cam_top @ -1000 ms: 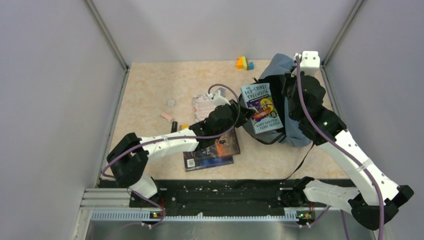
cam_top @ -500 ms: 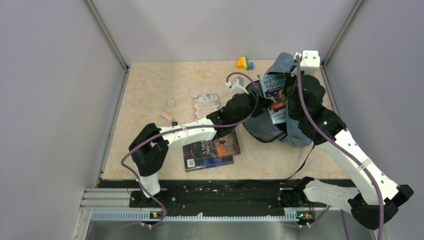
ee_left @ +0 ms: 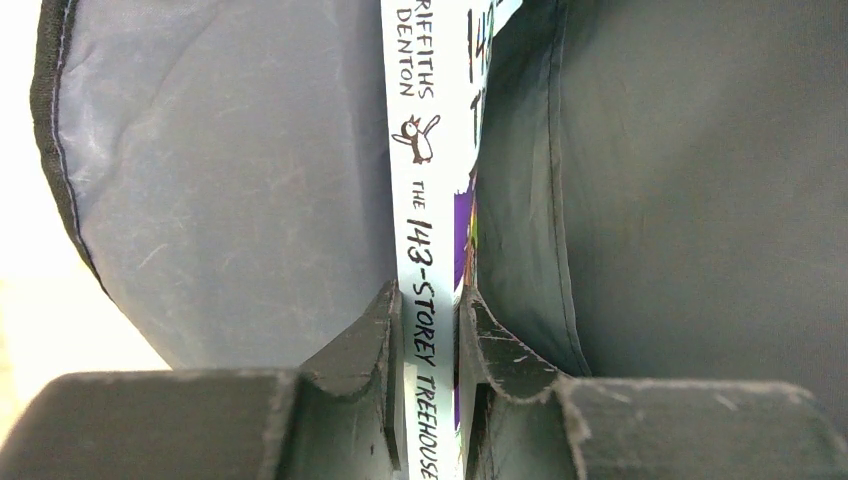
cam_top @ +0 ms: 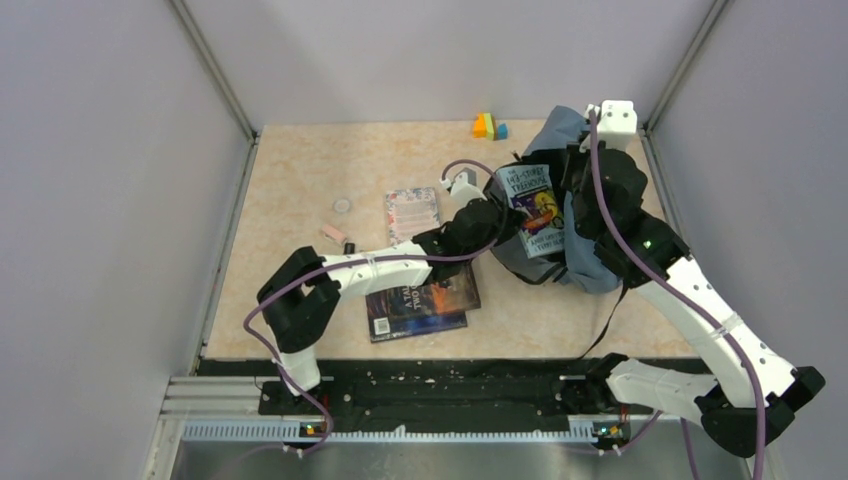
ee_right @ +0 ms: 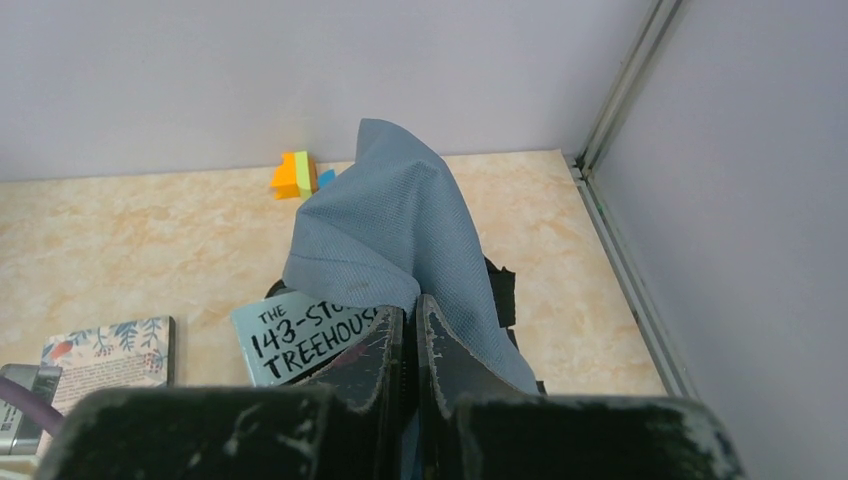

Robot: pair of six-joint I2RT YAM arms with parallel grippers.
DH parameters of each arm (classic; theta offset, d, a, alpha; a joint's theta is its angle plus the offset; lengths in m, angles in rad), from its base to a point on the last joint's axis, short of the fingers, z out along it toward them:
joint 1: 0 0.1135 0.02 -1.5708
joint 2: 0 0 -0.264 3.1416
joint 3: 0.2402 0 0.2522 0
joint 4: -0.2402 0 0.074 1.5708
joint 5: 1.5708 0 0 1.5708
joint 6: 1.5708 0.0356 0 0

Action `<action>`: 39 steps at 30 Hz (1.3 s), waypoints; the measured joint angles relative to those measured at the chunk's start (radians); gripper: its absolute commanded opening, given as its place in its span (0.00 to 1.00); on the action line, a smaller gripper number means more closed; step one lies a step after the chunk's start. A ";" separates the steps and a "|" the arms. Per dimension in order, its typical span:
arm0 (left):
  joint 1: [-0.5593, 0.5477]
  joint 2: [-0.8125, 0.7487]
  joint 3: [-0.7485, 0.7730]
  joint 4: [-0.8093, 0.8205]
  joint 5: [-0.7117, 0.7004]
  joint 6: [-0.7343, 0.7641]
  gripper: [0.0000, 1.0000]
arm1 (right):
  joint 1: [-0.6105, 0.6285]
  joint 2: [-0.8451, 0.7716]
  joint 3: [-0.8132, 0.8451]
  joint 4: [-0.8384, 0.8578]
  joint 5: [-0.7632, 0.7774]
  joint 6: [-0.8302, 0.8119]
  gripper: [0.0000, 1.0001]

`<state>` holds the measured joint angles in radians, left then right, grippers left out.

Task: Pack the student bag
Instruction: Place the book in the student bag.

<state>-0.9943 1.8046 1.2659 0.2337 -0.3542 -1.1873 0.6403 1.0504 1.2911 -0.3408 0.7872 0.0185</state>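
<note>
Grey-blue soft fabric marked the student bag [cam_top: 592, 264], a large backpack with black straps slumped at the far right of the beige mottled desk [cam_top: 300, 170]. The right end effector [ee_right: 410, 312] was pinched fully closed on a fold of that fabric, which rose in a peak above its fingers. The left end effector [ee_left: 428, 300] was narrowly parted and clamped on the white spine of a light-blue paperback [cam_top: 538, 205] titled The 143-Storey Treehouse, at the bag's dark mouth. The book's far end seemed to sit inside the opening, though the overhead view left that unclear. Under the left arm lay a dark-covered book [cam_top: 425, 300], a floral-covered notebook [cam_top: 412, 212] just beyond it, and orange, yellow and blue blocks [cam_top: 489, 126] near the back wall.
</note>
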 measured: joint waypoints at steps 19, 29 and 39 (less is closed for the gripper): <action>0.002 0.110 0.166 0.211 0.238 0.194 0.81 | 0.000 0.000 -0.001 0.003 0.012 0.000 0.00; 0.035 -0.055 -0.053 0.181 0.252 0.288 0.86 | 0.000 -0.003 -0.001 0.004 0.024 -0.023 0.00; 0.102 -0.372 -0.294 -0.064 0.160 0.404 0.90 | 0.000 -0.011 -0.003 0.005 0.023 -0.037 0.00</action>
<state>-0.8925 1.4330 0.9722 0.1699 -0.1944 -0.7830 0.6403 1.0389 1.2884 -0.3359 0.8104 -0.0189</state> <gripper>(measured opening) 0.886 0.020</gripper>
